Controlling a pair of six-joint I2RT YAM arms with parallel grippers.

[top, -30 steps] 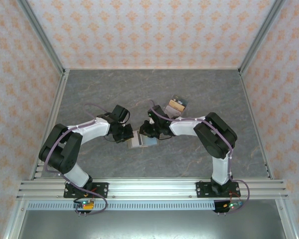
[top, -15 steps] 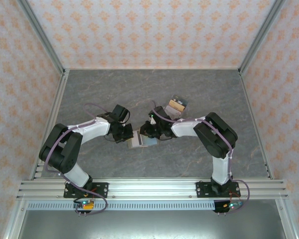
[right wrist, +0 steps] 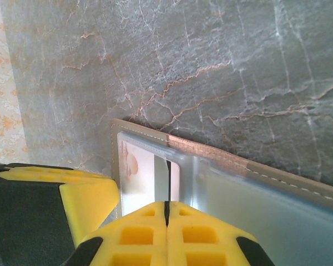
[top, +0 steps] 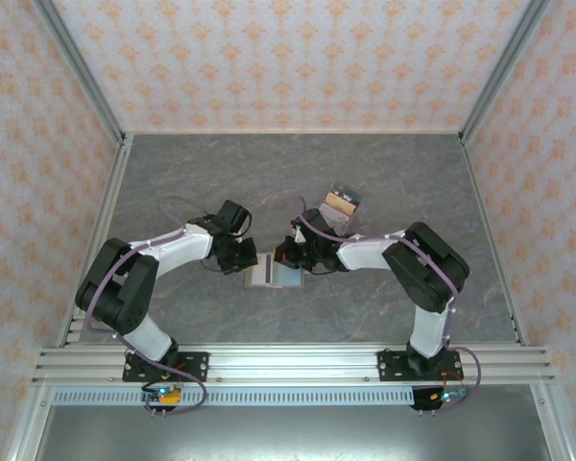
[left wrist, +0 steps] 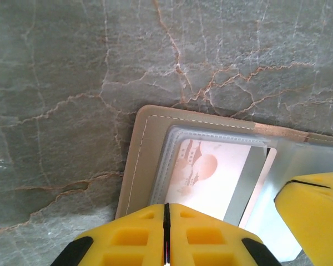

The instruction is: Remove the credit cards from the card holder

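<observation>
The desk [top: 221, 173] is a grey stone-look slab run through with thin rusty veins. It is boxed in on three sides by walls [top: 288, 58] papered in a pale orange floral print. Metal posts stand in the far corners, and a ribbed aluminium rail [top: 288, 365] runs along the near edge.

The card holder [top: 272, 272] [left wrist: 134, 166] [right wrist: 288, 180] lies open and flat, about midway between the left and right edges and closer to the near edge than the far one. Its tan stitched border frames clear sleeves. A pale pinkish credit card [left wrist: 211, 172] [right wrist: 134, 177] sits inside one sleeve.

The left hand [top: 248, 261] [left wrist: 166, 235] is clenched, its yellow fingers meeting over the holder's left side. The right hand [top: 286, 259] [right wrist: 166, 235] is clenched too, over the sleeves. I cannot tell whether either one pinches anything.

A fanned group of cards rests on the desk just beyond the holder, toward the far right corner and apart from it.
</observation>
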